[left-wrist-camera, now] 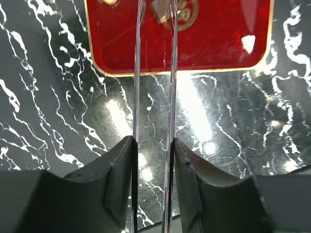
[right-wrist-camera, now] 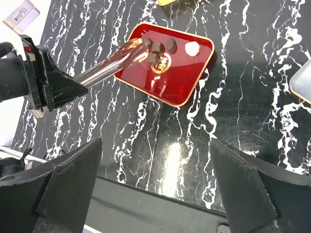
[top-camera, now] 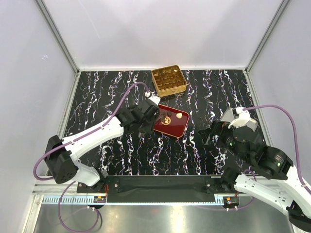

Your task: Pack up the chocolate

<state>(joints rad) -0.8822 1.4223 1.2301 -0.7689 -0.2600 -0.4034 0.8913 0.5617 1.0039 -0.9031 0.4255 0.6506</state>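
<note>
From above, the left gripper (top-camera: 148,116) hangs at the red tray (top-camera: 172,129), with chocolate (top-camera: 166,117) lying on it. On the left wrist, the fingers are clenched on tongs (left-wrist-camera: 154,97). On the right wrist, the right gripper (right-wrist-camera: 155,153) gapes wide, holding nothing; dark pieces and a cream one sit on the tray.

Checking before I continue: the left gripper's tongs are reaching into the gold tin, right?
No. The tongs in the left gripper reach over the red tray, by the chocolate, not into the gold tin. The right wrist view shows it.
</note>
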